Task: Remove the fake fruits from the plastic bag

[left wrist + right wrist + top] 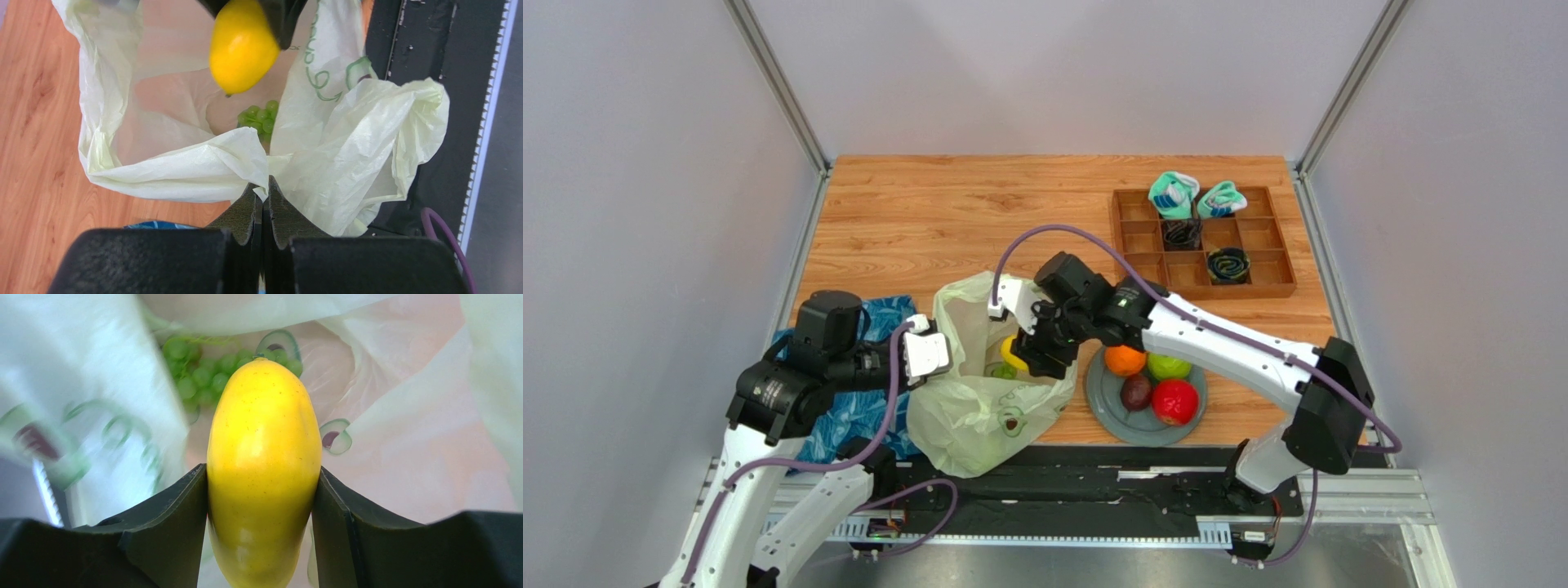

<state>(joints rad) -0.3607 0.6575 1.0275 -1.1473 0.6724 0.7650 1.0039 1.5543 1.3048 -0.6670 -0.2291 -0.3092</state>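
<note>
R hand [261, 473]: jaws part-spread, pinching the yellow mango [264, 447] across its narrow waist, one pad on each flank. Mango's long axis runs out along the fingers, tip fwd. Grip looks centred; no tilt seen.

Position: R hand sits at the mouth of the plastic bag [977, 410], mango just above the opening, not touching the film per L wrist view.

L hand [264, 191]: fingers pressed together, pinching the bag's near rim, holding the mouth open twd R arm.

Remaining in bag: green grape bunch [261, 116] at the bottom, directly below/beyond the mango. No pear visible; folds may hide it.

Already out: orange [1124, 359], green apple [1168, 365], dark brown-purple fruit [1136, 392], red apple [1174, 402], all on the grey plate [1097, 414], which sits on the table just beside the bag on its R side.

Key relation: plate lies to the R of R hand, near; R arm is the closer arm. Judgement: next move is lift clear of rim, swing R to plate. Risk: glossy mango may slip lengthwise out of the jaws.
</note>
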